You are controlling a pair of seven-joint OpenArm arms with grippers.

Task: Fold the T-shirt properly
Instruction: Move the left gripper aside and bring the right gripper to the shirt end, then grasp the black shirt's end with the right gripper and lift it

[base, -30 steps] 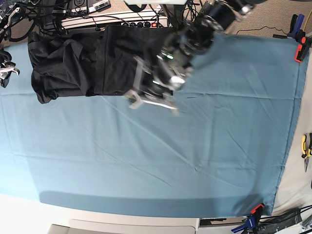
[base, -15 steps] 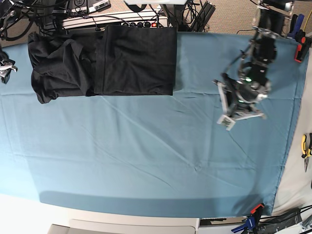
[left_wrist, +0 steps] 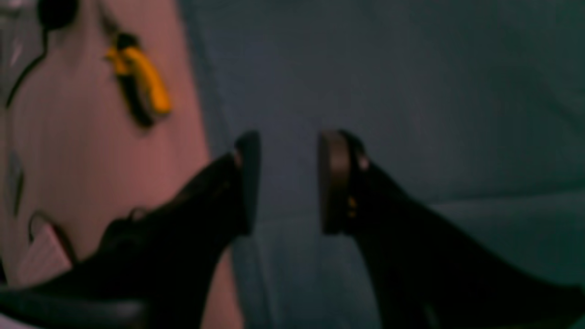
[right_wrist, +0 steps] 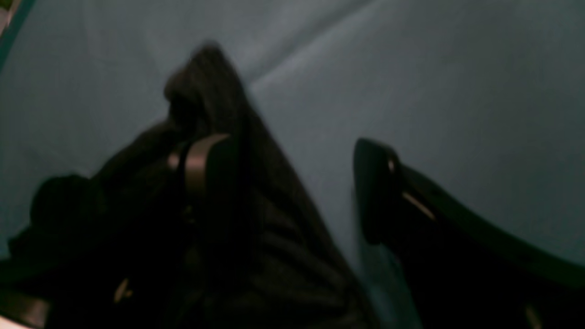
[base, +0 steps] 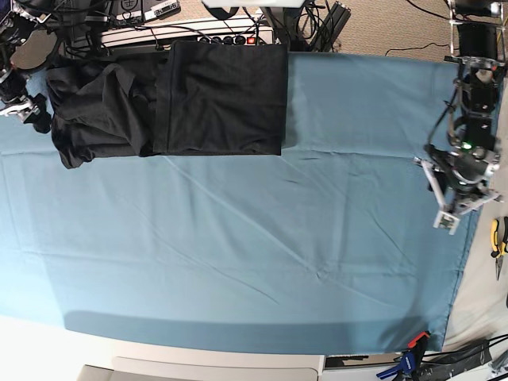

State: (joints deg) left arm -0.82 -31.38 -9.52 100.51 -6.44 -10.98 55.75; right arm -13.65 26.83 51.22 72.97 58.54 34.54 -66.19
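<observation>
The T-shirt (base: 167,99) lies at the far edge of the teal tablecloth (base: 238,238), toward my right-arm side. Its inner half is a flat, squared black panel w/ straight edges; the outer half, nearest my right arm, is a rumpled heap. I judge the fold about half done — one side tidy, the other not yet laid over.

My right gripper (right_wrist: 292,187) is at that rumpled end, jaws spread wide. In the right wrist view one pad (right_wrist: 203,169) has black cloth bunched up beside and behind it, but nothing is pinched between the pads — the gap shows the shirt's edge and bare tablecloth. So it's released, grasping nothing. I judge it's still moving there because the loose sleeve or corner is the next thing to take hold of.

My left gripper (base: 460,186) is well apart from the shirt, out by the opposite edge of the tablecloth. Its jaws stand parted, only blue cloth between them in the left wrist view — empty. Yellow-handled pliers (base: 498,238) lie on the bare tabletop (left_wrist: 91,183) just past the cloth edge; the view is too blurred for more. I reckon this arm is clear so it won't drag the flat panel.
</observation>
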